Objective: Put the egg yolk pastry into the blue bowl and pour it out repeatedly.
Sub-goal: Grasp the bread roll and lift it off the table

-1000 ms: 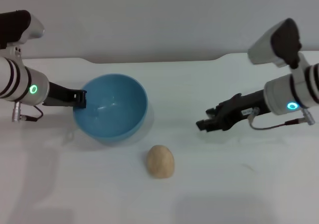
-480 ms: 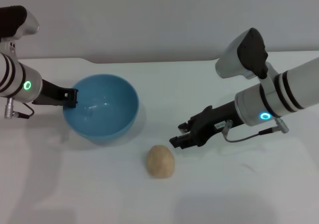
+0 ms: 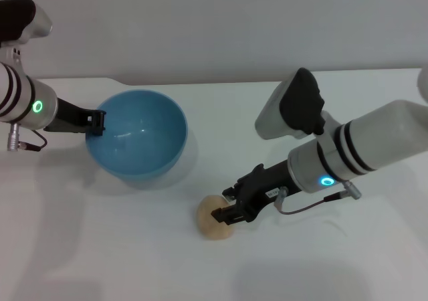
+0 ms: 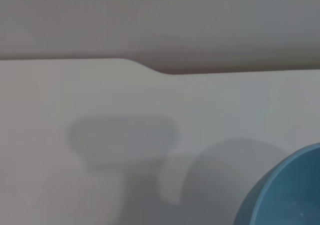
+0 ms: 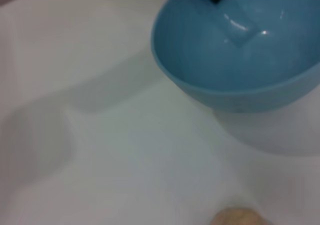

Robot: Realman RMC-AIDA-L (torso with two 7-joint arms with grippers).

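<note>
White worktop (image 3: 134, 261) spanning the whole head view, pale wall behind its far edge. Toward the left side, nearer the far edge than the near one: the blue bowl (image 3: 137, 142), tilted, lifted off the surface on one side, shadow beneath, nothing inside. Clamped on the bowl's left rim: the left gripper (image 3: 95, 123), jaws closed over the rim, arm reaching in from the left edge. In the left wrist view, only a slice of bowl rim (image 4: 285, 195) against bare worktop. Coming in from the right edge, angled down toward the near middle: the right arm, its right gripper (image 3: 224, 212) still moving in just above the right side of the egg yolk pastry (image 3: 210, 218). Jaws there look slightly apart and hover over the pastry, not yet closed on it. Pastry lying on the worktop, near the middle of the near edge, well apart from the bowl. In the right wrist view, bowl (image 5: 240, 50) large, pastry top (image 5: 235, 217) just showing.
</note>
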